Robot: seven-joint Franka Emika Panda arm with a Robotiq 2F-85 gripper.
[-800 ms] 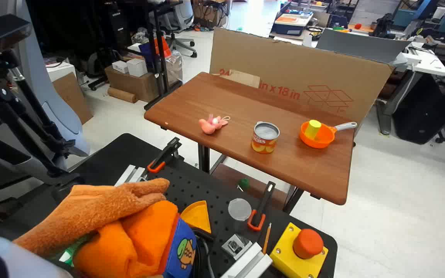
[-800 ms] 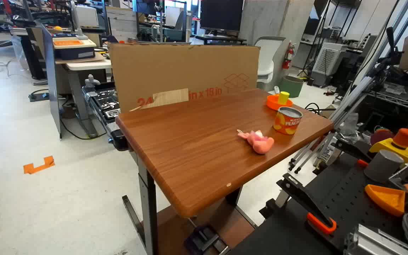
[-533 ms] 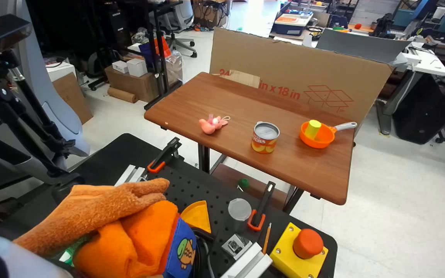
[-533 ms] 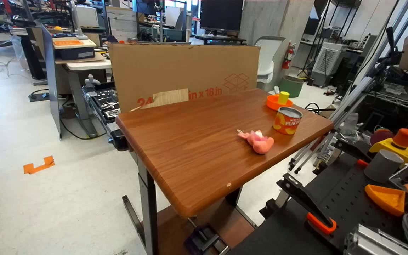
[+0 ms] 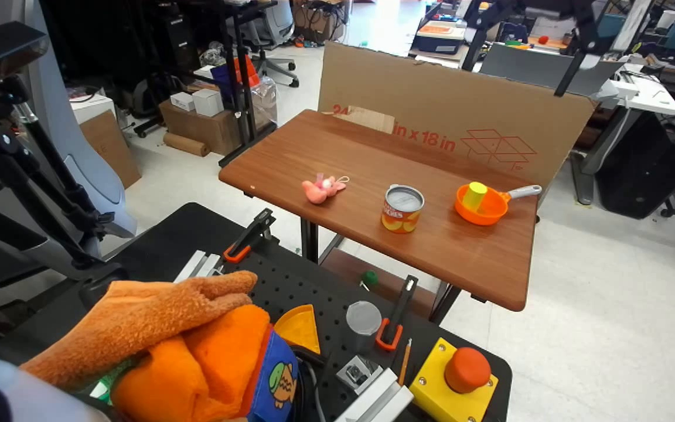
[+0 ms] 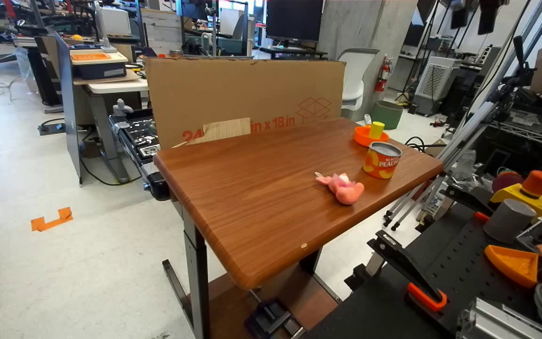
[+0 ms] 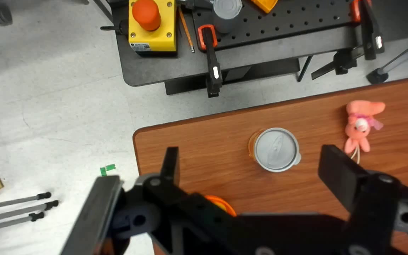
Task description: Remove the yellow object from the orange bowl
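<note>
The yellow object is a small chunky block standing in the orange bowl, its top above the rim. Both also show in an exterior view, the yellow object and the bowl behind the can. My gripper is open and empty, high above the table; its fingertips show at the top edge of an exterior view. In the wrist view my gripper has its fingers wide apart. There the bowl's rim and a sliver of the yellow object show behind the left finger linkage; the rest is hidden.
A peach can stands beside the bowl, and a pink plush toy lies farther along the brown table. The bowl's grey handle points away from the can, and a cardboard panel stands behind the table. A black bench carries clamps and a red button.
My gripper has come into view at the top of both exterior views, where it did not show before. The yellow object, bowl, can and toy have not moved.
</note>
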